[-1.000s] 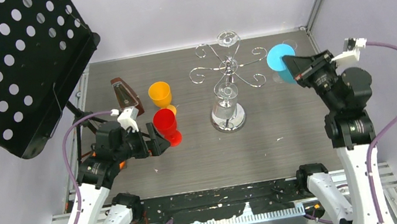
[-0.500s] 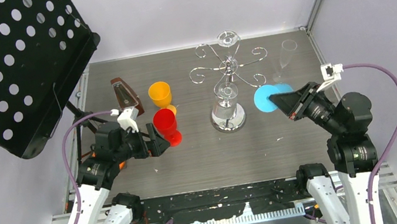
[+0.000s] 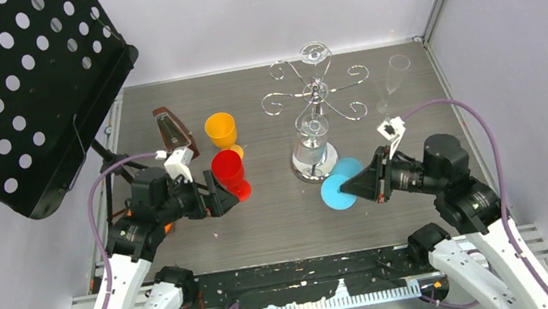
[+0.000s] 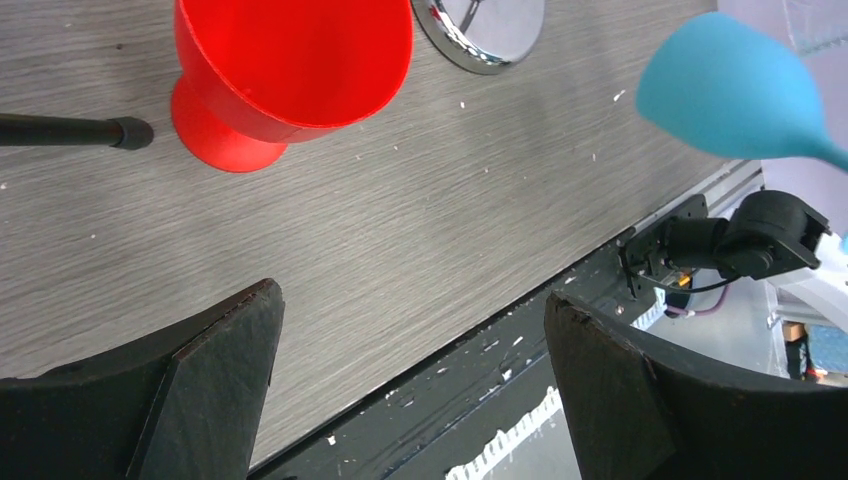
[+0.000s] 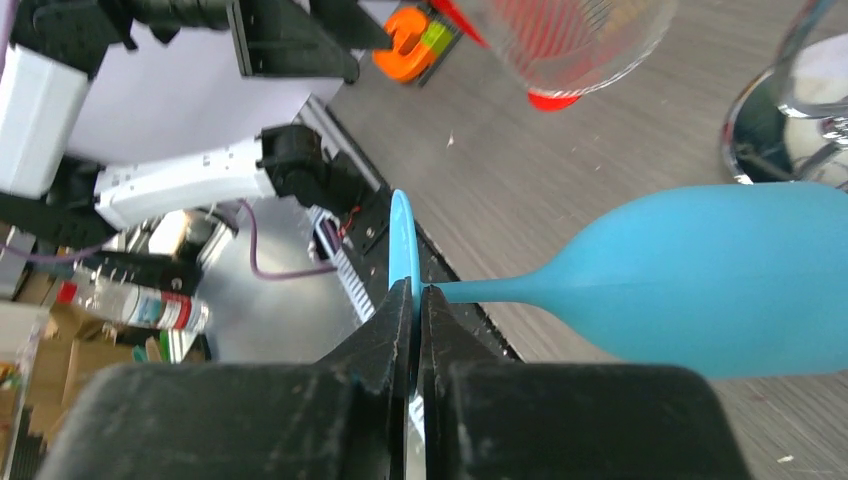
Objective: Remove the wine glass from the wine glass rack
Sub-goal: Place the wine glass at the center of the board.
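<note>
Grey woodgrain table (image 3: 282, 227): right gripper (image 3: 353, 185) pinches the blue wine glass (image 5: 700, 290) by its foot, already off the chrome wine glass rack (image 3: 316, 91) just beyond its fingertips. Next up, I'd guess: stand it upright. Left gripper (image 4: 408, 300) gapes idle.

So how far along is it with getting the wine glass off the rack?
Done: the blue glass is off the rack, out in front of its base. In hand: the right gripper is shut on the glass's foot, holding it upside down over the table. Left: setting it down upright and letting go. A clear glass hangs on the rack.
</note>
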You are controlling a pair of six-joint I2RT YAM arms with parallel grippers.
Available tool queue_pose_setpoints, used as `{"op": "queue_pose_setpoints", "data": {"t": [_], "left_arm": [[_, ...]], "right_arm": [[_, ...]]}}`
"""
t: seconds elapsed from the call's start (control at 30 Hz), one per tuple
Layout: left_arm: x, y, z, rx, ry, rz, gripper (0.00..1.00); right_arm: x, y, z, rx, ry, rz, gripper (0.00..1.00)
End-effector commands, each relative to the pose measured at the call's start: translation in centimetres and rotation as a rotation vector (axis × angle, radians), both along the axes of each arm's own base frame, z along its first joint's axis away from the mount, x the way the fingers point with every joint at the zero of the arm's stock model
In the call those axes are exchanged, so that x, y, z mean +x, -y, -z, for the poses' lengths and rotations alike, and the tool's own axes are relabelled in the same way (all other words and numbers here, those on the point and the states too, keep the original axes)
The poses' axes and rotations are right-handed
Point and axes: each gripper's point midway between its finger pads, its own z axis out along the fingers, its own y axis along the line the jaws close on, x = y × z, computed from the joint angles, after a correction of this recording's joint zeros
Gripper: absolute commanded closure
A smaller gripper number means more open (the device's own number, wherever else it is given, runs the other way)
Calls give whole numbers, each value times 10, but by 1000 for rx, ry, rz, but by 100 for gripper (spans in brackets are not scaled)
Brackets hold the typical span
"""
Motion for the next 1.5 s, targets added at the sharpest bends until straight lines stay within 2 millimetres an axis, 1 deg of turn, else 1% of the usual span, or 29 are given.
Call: {"op": "queue_pose_setpoints", "data": {"t": [0.0, 0.1, 0.23, 0.3, 0.33, 0.37, 0.4, 0.53, 0.57, 0.6, 0.63, 0.67, 0.73, 0.87, 0.9, 0.93, 0.97, 1.0, 1.03, 1.07, 1.1, 1.13, 1.17, 1.2, 1.23, 1.27, 1.3, 1.43, 1.47], "left_arm": [[-4, 11, -23, -79, 39, 45, 0], [-10, 13, -27, -104, 30, 51, 0], [-17, 14, -33, -127, 17, 55, 0], [-21, 18, -37, -157, 3, 69, 0], [-23, 20, -38, -173, -8, 78, 0], [-26, 23, -41, -191, -17, 91, 0], [-28, 25, -43, -208, -25, 103, 0], [-37, 33, -49, -271, -48, 142, 1], [-39, 34, -49, -279, -55, 147, 1], [-41, 35, -49, -287, -62, 154, 0], [-43, 36, -50, -295, -68, 163, 1], [-46, 37, -51, -307, -78, 176, 1], [-51, 39, -52, -325, -88, 191, 1], [-60, 39, -54, -336, -96, 209, 1], [-63, 39, -54, -337, -98, 212, 1], [-66, 39, -54, -341, -100, 220, 1], [-69, 39, -55, -347, -102, 227, 1], [-72, 39, -56, -352, -104, 232, 1], [-74, 39, -56, -358, -109, 236, 1], [-76, 39, -57, -366, -111, 241, 1], [-78, 40, -57, -375, -115, 245, 1], [-79, 41, -57, -384, -118, 251, 1], [-81, 41, -58, -392, -117, 256, 1], [-82, 42, -59, -399, -118, 259, 1], [-83, 42, -59, -402, -120, 260, 1], [-84, 42, -59, -406, -120, 262, 1], [-85, 42, -60, -409, -121, 269, 1], [-89, 43, -60, -419, -129, 284, 1], [-89, 43, -60, -418, -129, 284, 1]], "right_arm": [[2, -16, -11, 17, 95, -40, 94], [-3, -28, -5, 14, 91, -97, 94], [-15, -47, 0, 3, 120, -193, 94], [-27, -59, -3, 8, 157, -257, 94], [-26, -62, -2, -2, 173, -258, 94], [-32, -67, -6, 3, 192, -286, 94], [-30, -70, -4, -8, 207, -285, 94], [-39, -85, -9, -6, 278, -337, 94], [-43, -91, -13, -3, 312, -360, 94], [-44, -97, -9, -20, 317, -372, 94], [-49, -103, -12, -30, 352, -391, 94], [-55, -111, -9, -47, 357, -420, 94], [-50, -121, -6, -87, 383, -410, 94], [-57, -143, -10, -81, 464, -438, 94], [-51, -147, -9, -101, 490, -415, 94], [-56, -150, -13, -100, 513, -421, 94], [-52, -153, -12, -121, 542, -407, 94], [-57, -157, -16, -114, 578, -420, 94], [-57, -161, -14, -127, 592, -416, 94], [-62, -165, -18, -121, 626, -430, 94], [-61, -169, -15, -135, 632, -425, 94], [-65, -173, -17, -138, 667, -436, 94], [-63, -177, -13, -159, 675, -431, 94], [-67, -181, -18, -150, 709, -438, 94], [-67, -185, -16, -160, 721, -436, 94], [-70, -189, -21, -157, 759, -435, 94], [-71, -193, -19, -167, 775, -436, 94], [-77, -206, -21, -185, 894, -433, 94], [-79, -209, -25, -175, 923, -432, 94]]}}
